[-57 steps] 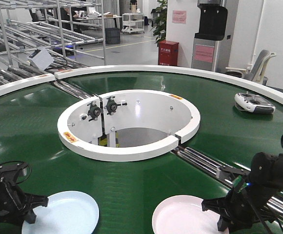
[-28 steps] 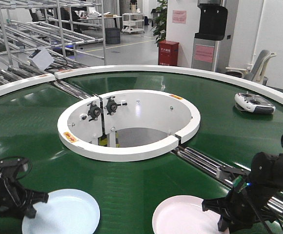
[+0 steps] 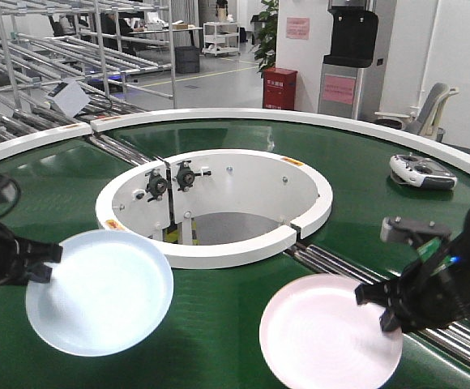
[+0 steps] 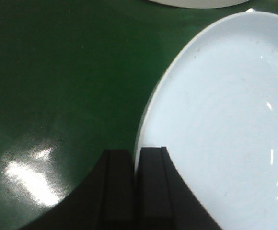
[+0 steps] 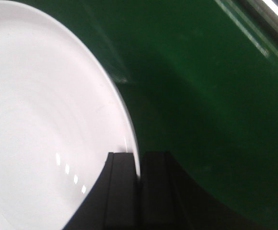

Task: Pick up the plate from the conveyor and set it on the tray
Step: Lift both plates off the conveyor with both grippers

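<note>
Left pincer (image 3: 42,265) is clamped on the rim of the pale blue plate (image 3: 101,292), and right pincer (image 3: 381,306) is pinching the pinkish-white plate (image 3: 328,332). Both plates are tilted over the green conveyor (image 3: 215,324), in front of its white center ring (image 3: 243,182).

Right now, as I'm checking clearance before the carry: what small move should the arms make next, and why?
Probably lift both plates a little higher, straight up. The left hand pinches the rim of the blue plate, the right hand that of the pink plate; both look tilted, low over the belt, so swinging away now might clip it. No tray is in view.
</note>
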Controlling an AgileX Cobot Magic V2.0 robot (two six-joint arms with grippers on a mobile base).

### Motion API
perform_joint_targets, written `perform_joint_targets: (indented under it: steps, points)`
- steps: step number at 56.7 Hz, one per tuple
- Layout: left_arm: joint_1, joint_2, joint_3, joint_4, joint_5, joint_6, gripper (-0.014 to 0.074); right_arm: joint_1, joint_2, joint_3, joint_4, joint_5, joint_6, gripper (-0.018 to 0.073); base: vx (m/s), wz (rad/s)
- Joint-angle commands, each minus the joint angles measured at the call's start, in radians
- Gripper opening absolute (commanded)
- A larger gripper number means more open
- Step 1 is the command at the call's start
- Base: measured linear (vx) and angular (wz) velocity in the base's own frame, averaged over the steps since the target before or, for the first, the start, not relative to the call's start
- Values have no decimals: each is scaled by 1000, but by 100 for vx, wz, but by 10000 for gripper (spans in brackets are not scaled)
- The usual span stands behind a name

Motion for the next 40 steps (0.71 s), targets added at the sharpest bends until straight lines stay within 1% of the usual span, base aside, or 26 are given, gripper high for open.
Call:
perform_joint_targets:
  steps: [1, 9, 17, 28, 31, 40]
  points:
    - [-4, -116, -10, -40, -27, 0, -6, -4, -121, -22, 35, -20, -31, -9, 0, 0]
    - [-4, -247, 87, -59, -92, 0, -6, -4, -232, -21, 74, -19, -43, -9, 0, 0]
    - [-4, -370, 208, -58, -146, 0, -6, -4, -315, -21, 101, -14, -55, -9, 0, 0]
    - [-4, -493, 293, -58, -154, 0, -6, -4, -398, -18, 121, -8, -61, -9, 0, 0]
    - [-4, -524, 306, -58, -143, 0, -6, -4, -428, 11, 127, -32, -61, -9, 0, 0]
    - [-4, -604, 340, -58, -129, 0, -6, -4, -528, 171, 127, -141, -58, -9, 0, 0]
